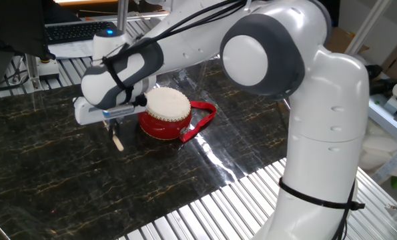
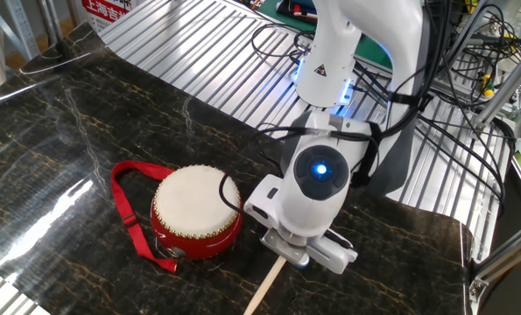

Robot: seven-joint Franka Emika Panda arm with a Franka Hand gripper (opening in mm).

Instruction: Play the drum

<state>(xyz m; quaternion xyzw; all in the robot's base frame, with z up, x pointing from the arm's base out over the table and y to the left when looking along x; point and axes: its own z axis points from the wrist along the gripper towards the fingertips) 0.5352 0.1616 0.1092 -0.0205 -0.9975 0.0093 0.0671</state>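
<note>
Dark marbled stone makes up the worktop (image 1: 65,173), with ribbed metal decking around it and a keyboard on a bench behind. From one fixed view I see the drum (image 1: 165,114) sitting upright near the middle of the stone, its cream skin up and the red strap loop (image 1: 203,120) trailing off to the side away from the arm's wrist. My pincer (image 1: 113,120) hangs just beside the drum, on the side away from the strap, and a thin pale wooden stick (image 1: 117,139) pokes down out of it, its lower end at or just above the stone — I can't tell which. The dark fingers themselves show below the wrist housing, and the stick seems to be held in them.

The other fixed view looks down on the wrist, its blue light lit. The pincer (image 2: 286,255) is mostly masked by the housing, and the stick (image 2: 262,287) runs out from beneath it toward the bottom edge of the frame, away from the drum (image 2: 196,214). The skin is bare, nothing touching it.

My judgement: the stick is in hand and the striking hasn't begun. Next I'd need to lift, carry the tip over the studded rim, and bring it down on the skin — keeping the wrist clear of the drum's side.
</note>
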